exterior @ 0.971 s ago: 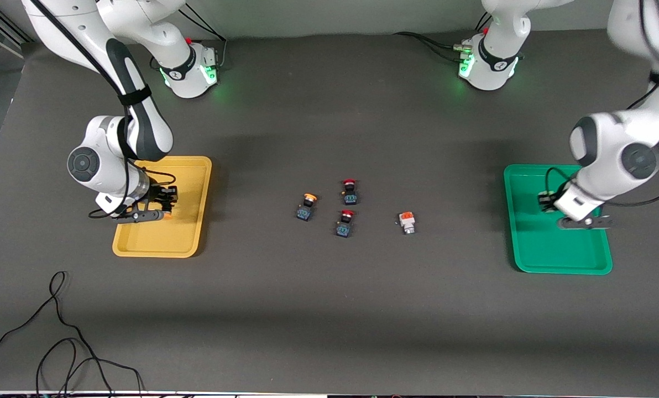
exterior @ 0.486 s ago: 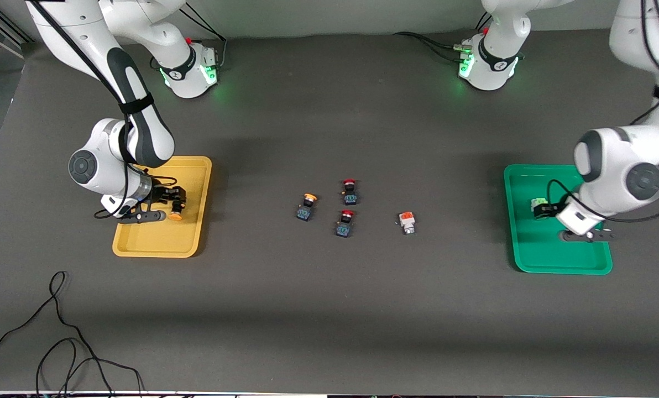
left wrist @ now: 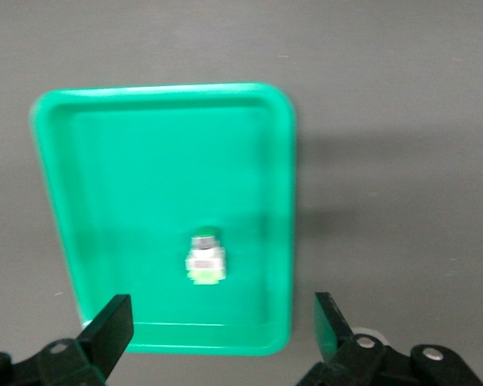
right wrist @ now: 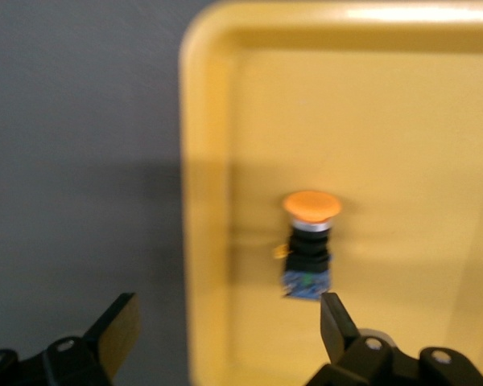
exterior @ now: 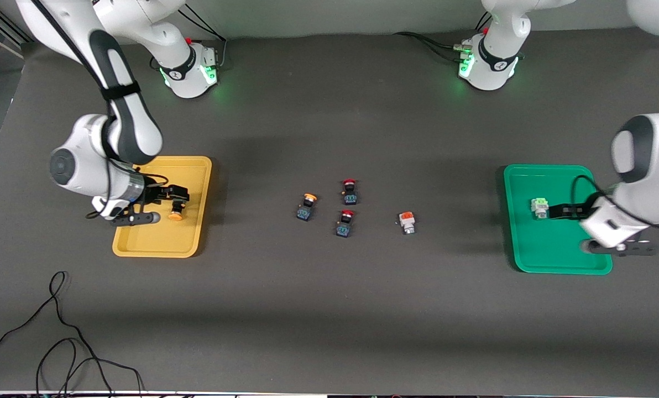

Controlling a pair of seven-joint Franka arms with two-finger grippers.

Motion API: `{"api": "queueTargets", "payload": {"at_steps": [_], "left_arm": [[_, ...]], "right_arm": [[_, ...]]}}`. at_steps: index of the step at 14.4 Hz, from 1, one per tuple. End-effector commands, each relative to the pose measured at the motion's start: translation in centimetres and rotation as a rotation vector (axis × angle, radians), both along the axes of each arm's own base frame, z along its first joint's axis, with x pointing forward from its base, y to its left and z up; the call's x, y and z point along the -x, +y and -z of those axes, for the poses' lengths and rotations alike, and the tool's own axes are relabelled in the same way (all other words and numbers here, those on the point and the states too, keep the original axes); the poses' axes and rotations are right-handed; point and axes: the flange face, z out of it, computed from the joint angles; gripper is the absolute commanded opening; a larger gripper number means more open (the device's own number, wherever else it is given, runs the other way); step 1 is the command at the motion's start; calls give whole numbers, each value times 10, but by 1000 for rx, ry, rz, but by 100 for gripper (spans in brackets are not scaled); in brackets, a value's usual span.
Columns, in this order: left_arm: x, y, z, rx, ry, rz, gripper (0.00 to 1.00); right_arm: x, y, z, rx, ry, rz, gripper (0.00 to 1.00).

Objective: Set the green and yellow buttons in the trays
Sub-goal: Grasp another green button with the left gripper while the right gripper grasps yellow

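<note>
Dark grey counter (exterior: pixel 318 309) spreads under both arms, with the yellow tray (exterior: pixel 194 237) at the right arm's end and the green tray (exterior: pixel 520 243) at the left arm's end.

Taking the yellow tray as landmark: a yellow-orange capped button (exterior: pixel 176 212) lies on its side in the tray, near the middle. The right hand (exterior: pixel 177 194) hangs over the tray just above this button, its fingers (right wrist: pixel 117 330) spread wide with nothing between them; in the right wrist view the button (right wrist: pixel 307 244) sits between and below the fingertips, apart from both. It lies well inside the tray's rim (right wrist: pixel 205 201), with bare tray floor on every side.

Well away from the yellow tray, in the green tray, the pale green capped button (exterior: pixel 539 208) lies toward the tray's inner long edge. The left hand (exterior: pixel 559 211) hovers over the green tray just beside this button, fingers (left wrist: pixel 109 331) wide apart and empty; the left wrist view shows the button (left wrist: pixel 205 261) resting free on the tray floor (left wrist: pixel 129 185).

Between the trays, in mid-counter, stand a second yellow-orange button (exterior: pixel 306 206), two red-capped switches (exterior: pixel 349 191) (exterior: pixel 345 223) and an orange-red capped white button (exterior: pixel 407 222), all apart from one another, with open counter around them. Loose black cable (exterior: pixel 58 331) lies nearer the front camera than the yellow tray.
</note>
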Motion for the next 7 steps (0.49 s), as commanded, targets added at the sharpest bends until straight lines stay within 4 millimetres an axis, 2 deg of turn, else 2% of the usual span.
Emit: {"api": "queueTargets", "payload": {"at_steps": [1, 3, 5, 6, 7], "left_arm": [[-2, -83, 28, 35, 15, -2, 100], [7, -153, 36, 78, -3, -21, 100], [20, -217, 51, 69, -28, -62, 100], [30, -246, 57, 62, -30, -57, 100], [36, -259, 58, 62, -29, -48, 100]], "right_arm": [[-21, 50, -50, -21, 19, 90, 100], [-26, 98, -64, 5, 15, 170, 100], [-33, 163, -66, 47, 8, 221, 100], [-37, 193, -64, 71, 1, 251, 100], [-42, 217, -60, 90, -5, 269, 100]]}}
